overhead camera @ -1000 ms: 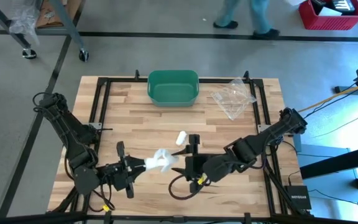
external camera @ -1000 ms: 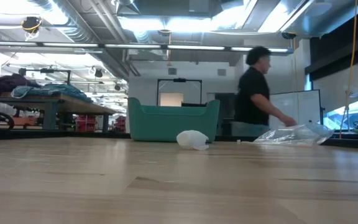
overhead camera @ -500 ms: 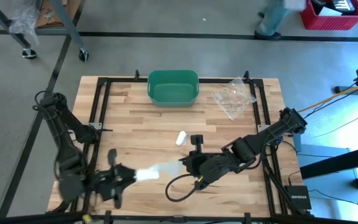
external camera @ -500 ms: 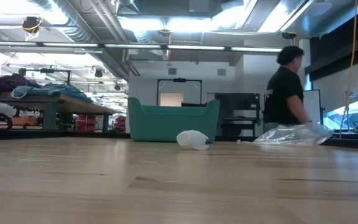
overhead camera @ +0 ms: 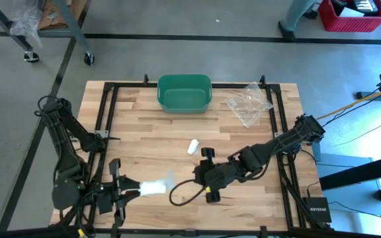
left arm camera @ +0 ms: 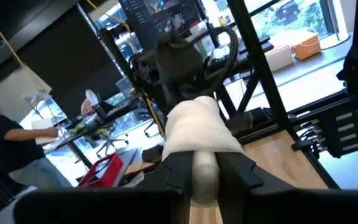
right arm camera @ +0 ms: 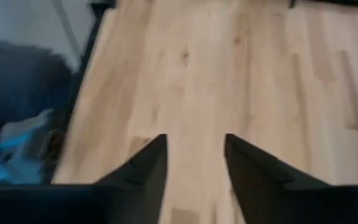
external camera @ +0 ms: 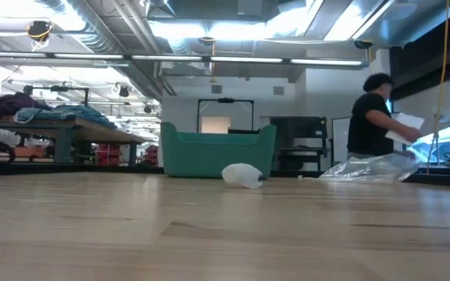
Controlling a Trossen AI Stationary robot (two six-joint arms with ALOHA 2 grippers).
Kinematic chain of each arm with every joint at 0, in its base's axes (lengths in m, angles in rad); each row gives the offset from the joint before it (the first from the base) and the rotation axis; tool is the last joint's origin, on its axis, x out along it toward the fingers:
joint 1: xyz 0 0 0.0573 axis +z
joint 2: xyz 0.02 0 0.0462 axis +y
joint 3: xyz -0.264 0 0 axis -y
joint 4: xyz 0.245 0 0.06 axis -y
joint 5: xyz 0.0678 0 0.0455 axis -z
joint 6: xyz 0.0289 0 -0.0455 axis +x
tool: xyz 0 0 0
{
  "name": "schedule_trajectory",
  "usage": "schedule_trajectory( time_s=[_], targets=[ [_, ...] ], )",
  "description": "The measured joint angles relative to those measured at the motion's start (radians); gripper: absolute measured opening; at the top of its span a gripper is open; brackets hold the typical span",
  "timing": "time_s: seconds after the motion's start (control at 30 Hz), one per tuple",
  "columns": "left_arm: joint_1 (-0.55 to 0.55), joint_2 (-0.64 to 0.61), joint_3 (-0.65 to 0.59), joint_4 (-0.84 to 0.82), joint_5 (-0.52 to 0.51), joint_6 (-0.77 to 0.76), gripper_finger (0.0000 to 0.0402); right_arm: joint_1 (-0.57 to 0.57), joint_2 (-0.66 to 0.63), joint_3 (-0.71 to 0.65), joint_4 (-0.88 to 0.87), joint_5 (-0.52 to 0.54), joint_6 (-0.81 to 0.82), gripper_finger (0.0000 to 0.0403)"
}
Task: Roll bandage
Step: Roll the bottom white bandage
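Locate the left gripper (overhead camera: pixel 129 193) at the lower left of the high view; it is clamped on the bandage (overhead camera: pixel 152 188), which projects past its fingers. Locate the right gripper (overhead camera: pixel 204 173) at lower centre; its fingers stand apart, grasping nothing. A small white roll (overhead camera: pixel 192 146) lies mid-table, below the green bin (overhead camera: pixel 184 93).

Green bin (overhead camera: pixel 184 92), plastic bag (overhead camera: pixel 249 103)

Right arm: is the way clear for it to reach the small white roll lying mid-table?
Probably yes: the right gripper is empty, jaws apart, close to the white roll with bare wood between.
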Motion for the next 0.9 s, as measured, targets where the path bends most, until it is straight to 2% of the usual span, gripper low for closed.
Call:
schedule_trajectory(
  time_s=[0.1, 0.2, 0.37, 0.47, 0.57, 0.73, 0.9],
  targets=[
    [0.003, 0.000, 0.000, -0.008, 0.000, -0.004, 0.0040, -0.008, -0.003, 0.065, -0.088, -0.046, 0.003, 0.0198],
    [0.003, 0.000, 0.000, -0.017, 0.000, -0.022, 0.0040, 0.002, -0.014, 0.084, -0.130, -0.031, -0.007, 0.0232],
    [0.002, 0.001, 0.000, -0.028, 0.004, -0.033, 0.0040, 0.036, -0.022, 0.035, -0.087, 0.158, -0.101, 0.0256],
    [0.002, 0.001, 0.000, -0.037, 0.024, -0.034, 0.0040, 0.046, -0.026, -0.023, 0.023, 0.210, -0.158, 0.0257],
    [0.012, 0.001, 0.000, -0.072, 0.029, -0.052, 0.0040, 0.043, -0.025, -0.066, 0.201, 0.223, -0.283, 0.0255],
    [0.024, 0.002, -0.001, -0.104, 0.032, -0.085, 0.0040, 0.044, -0.030, -0.054, 0.450, 0.225, -0.487, 0.0253],
    [0.034, 0.002, -0.001, -0.102, 0.079, -0.097, 0.0040, 0.036, -0.032, -0.039, 0.572, 0.130, -0.523, 0.0253]
  ],
)
